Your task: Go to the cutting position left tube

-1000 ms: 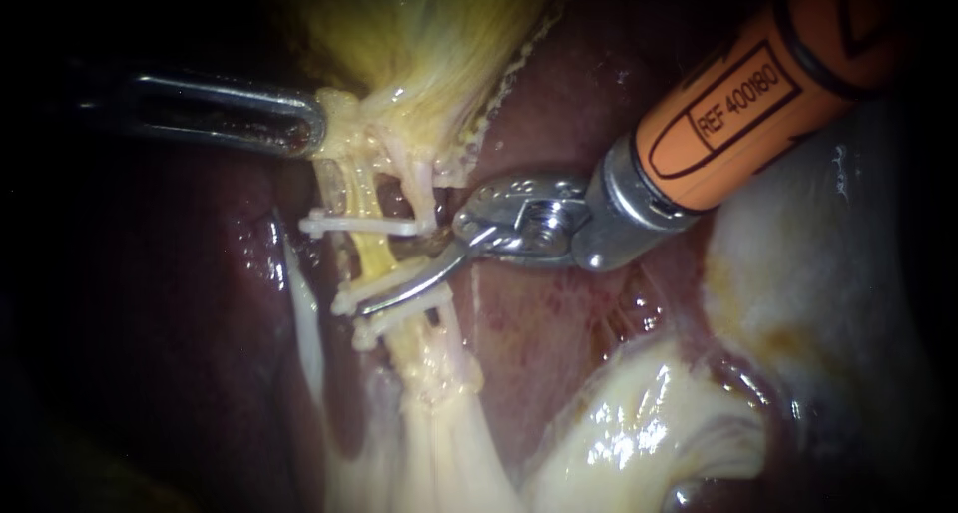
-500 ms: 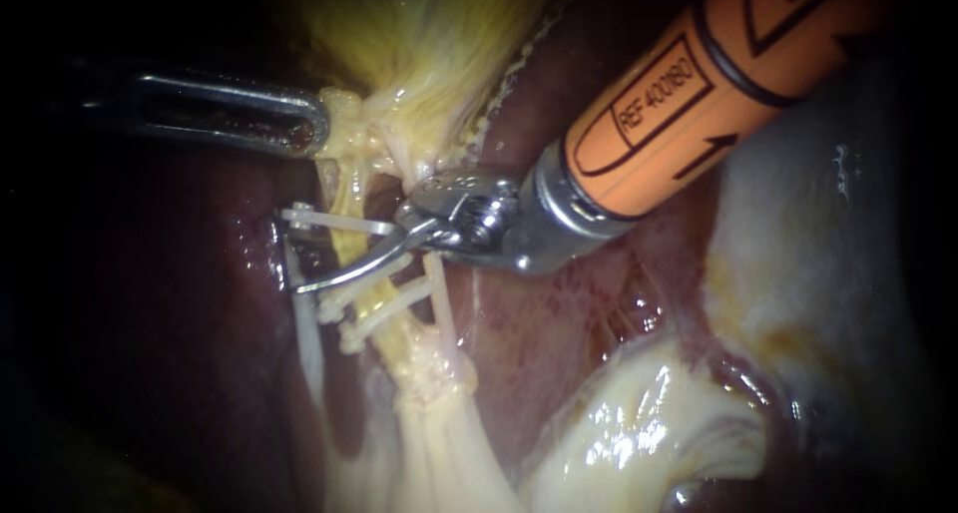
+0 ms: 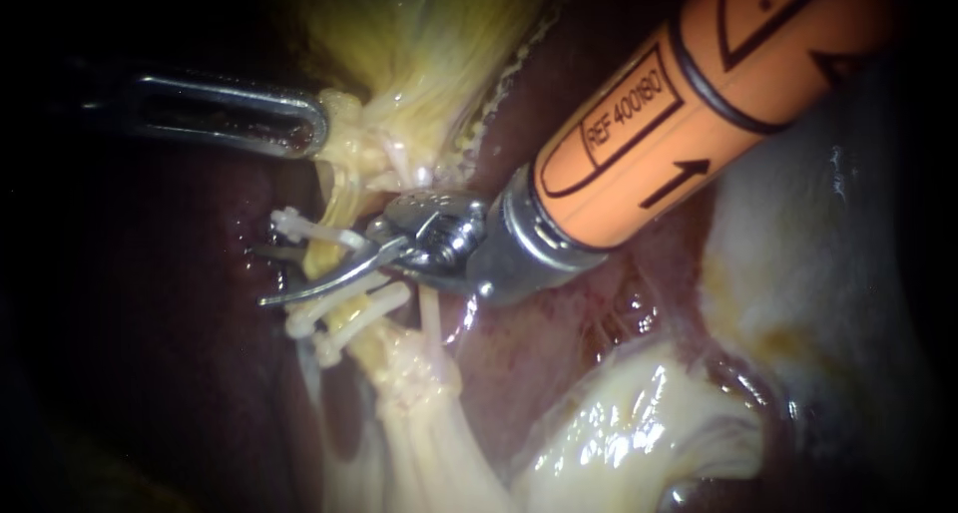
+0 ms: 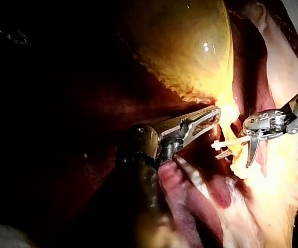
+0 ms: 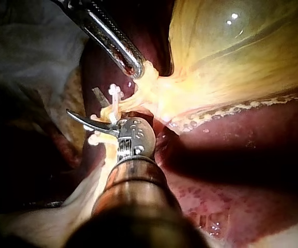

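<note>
Both right instrument (image 3: 261, 278) blades straddle left tube (image 3: 321, 259).

The right instrument (image 3: 284, 276) has a thick orange sleeve (image 3: 699, 94) printed with black outlines, an arrow and lettering. The sleeve ends in a grey steel collar (image 3: 514, 258). Beyond that sits a rounded, bright-metal hinge block (image 3: 431, 229) with a visible pivot pin, then two thin, curved, pointed blades (image 3: 329, 279). The left instrument (image 3: 317, 124) is plain polished steel: long, narrow, round-ended jaws with a lengthwise slot, carried on a dark joint (image 4: 141, 144) and a dark shaft (image 4: 151, 191).
</note>
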